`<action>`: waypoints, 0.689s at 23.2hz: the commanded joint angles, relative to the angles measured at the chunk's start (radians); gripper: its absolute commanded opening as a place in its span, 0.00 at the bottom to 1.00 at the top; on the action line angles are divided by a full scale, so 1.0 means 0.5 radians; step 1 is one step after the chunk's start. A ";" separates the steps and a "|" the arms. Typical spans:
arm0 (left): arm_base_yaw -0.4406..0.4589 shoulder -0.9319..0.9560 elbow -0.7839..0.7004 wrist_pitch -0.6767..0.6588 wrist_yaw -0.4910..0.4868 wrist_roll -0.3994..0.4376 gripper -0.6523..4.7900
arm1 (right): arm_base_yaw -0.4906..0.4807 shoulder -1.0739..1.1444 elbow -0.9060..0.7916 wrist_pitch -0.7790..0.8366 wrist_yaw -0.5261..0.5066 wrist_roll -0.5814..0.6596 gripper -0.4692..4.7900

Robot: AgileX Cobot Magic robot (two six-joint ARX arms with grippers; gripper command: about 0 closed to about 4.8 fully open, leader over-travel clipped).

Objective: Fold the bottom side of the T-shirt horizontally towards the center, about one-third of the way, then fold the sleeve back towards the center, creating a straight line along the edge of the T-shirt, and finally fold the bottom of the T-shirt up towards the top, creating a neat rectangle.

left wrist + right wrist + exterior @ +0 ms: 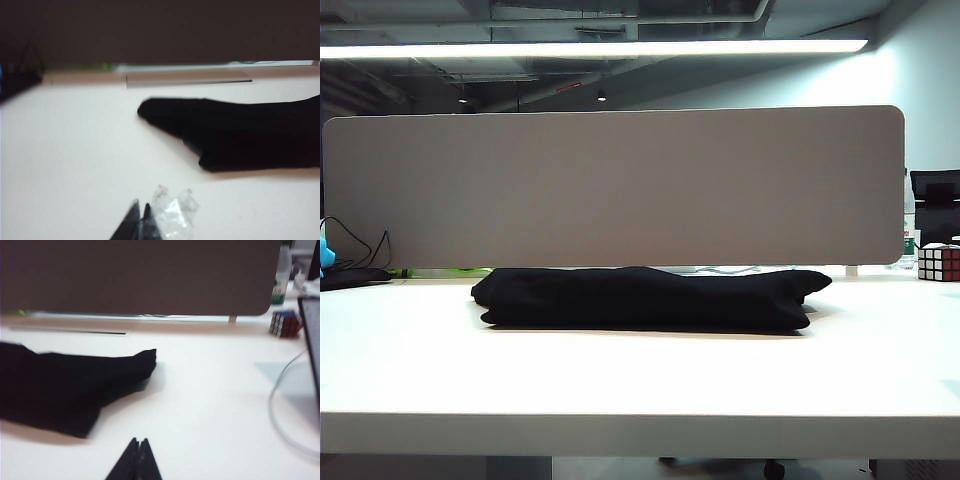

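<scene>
- T-shirt [645, 298], black, lies folded into a long flat bundle on the white table [620, 380], in front of the grey divider panel [610, 185] that stands along the table's far edge.
- Seen from the exterior view, the bundle runs parallel to the panel; one end tapers to a rounded point toward the Rubik's cube [939, 262], the other end is rounded too.
- The cube sits on the table well apart from the shirt, near the panel's right end.
- A small black item with cables [350, 272] lies near the panel's other end, also well apart from the shirt.
- Neither arm shows in the exterior view.
- Left gripper [139, 216]: its dark fingertips are nearly together; it hangs over bare table, on the side of the shirt away from the panel, apart from the cloth. A crumpled bit of clear material [172, 212] shows just beside the tips; whether it is held by the gripper, fixed to it or lies on the table I cannot tell.
- Right gripper [138, 452]: tips closed tight and empty, over bare table apart from the shirt's tapered end.
- A pale cable [280, 415] curves across the table on the cube's side of the right gripper.
- Both wrist views are blurred.
</scene>
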 commanded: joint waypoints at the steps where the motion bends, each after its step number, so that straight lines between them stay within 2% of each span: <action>1: 0.005 0.000 -0.027 0.179 0.014 0.181 0.11 | 0.001 -0.005 0.007 0.025 -0.034 -0.261 0.08; 3: 0.005 0.000 -0.079 0.251 -0.032 0.156 0.11 | 0.001 -0.005 0.006 0.047 -0.037 -0.281 0.08; 7: 0.005 0.000 -0.076 0.227 -0.168 0.161 0.11 | 0.000 -0.005 0.006 0.163 -0.027 -0.340 0.08; 9: 0.005 0.000 -0.076 0.249 -0.174 0.237 0.11 | 0.000 -0.005 0.006 0.212 -0.014 -0.340 0.08; 16: 0.005 0.000 -0.076 0.216 -0.166 0.227 0.11 | 0.001 -0.005 0.006 0.180 -0.014 -0.327 0.09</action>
